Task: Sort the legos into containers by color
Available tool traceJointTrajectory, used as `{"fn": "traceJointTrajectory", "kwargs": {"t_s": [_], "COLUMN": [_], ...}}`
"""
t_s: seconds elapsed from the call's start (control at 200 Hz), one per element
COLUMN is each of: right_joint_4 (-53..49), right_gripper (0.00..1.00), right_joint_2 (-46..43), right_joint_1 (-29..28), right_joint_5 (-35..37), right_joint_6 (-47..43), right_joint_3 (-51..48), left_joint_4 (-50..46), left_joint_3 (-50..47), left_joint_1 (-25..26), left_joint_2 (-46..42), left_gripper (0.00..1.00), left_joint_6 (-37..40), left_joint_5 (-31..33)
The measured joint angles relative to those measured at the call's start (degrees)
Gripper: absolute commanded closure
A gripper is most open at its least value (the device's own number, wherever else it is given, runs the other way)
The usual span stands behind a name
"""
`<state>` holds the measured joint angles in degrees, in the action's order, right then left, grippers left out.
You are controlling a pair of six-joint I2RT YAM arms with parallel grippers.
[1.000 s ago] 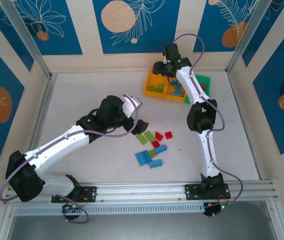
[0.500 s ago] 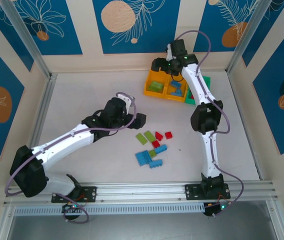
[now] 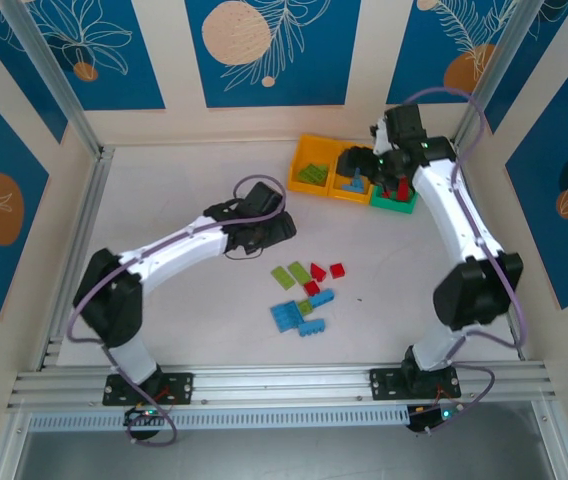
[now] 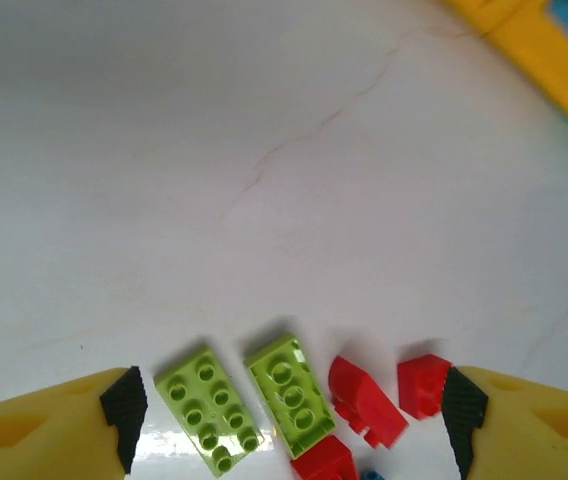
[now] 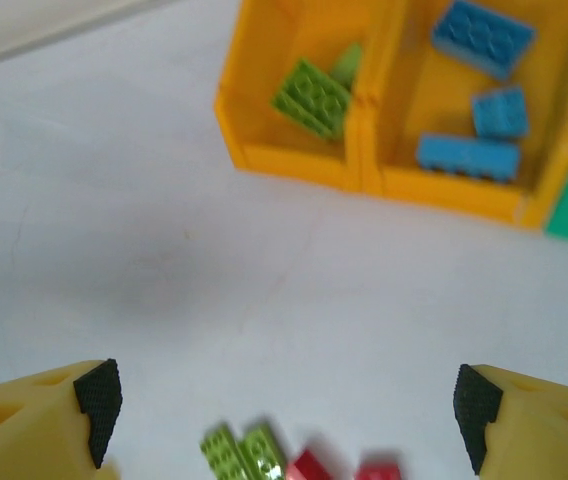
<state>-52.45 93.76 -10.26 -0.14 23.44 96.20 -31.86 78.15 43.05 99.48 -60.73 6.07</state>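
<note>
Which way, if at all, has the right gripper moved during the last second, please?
Yes. The right gripper moved right along the row, from the left orange bin to near the green bin.

White table (image 3: 164,180), blue leaf-patterned wall panels (image 3: 304,70)

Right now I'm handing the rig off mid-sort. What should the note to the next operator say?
Left gripper: open, empty, well above the table, with a lime green pair lying on the table below.
Right gripper: open, empty, looking down on the bins.
Bins: the left orange-yellow bin holds lime green legos, the middle orange-yellow bin holds light blue legos, and the green bin holds red legos.
Done: some of each colour is binned.
Left: the loose pile mid-table, a mix of red, light blue and lime green.
</note>
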Motion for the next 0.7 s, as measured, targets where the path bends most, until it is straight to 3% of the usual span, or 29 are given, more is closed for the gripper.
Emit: {"fn": "traceJointTrajectory", "kwargs": {"t_s": [0.255, 0.7], "right_joint_4": [-1.2, -3.0], "right_gripper": [0.12, 0.12], "right_joint_2": [-9.8, -12.9], "right_joint_1": [1.2, 2.8], "right_joint_5": [1.0, 2.2], "right_joint_6": [2.5, 2.5], "right_joint_3": [-15.0, -17.3], "left_joint_4": [-9.0, -17.5], "left_joint_3": [7.6, 10.9], "left_joint_1": [-0.8, -1.6], "left_joint_2": [11.0, 19.4], "left_gripper": [0.32, 0.33], "left_joint_6": [-8.0, -13.3], "left_joint_5": [-5.0, -14.6]}}
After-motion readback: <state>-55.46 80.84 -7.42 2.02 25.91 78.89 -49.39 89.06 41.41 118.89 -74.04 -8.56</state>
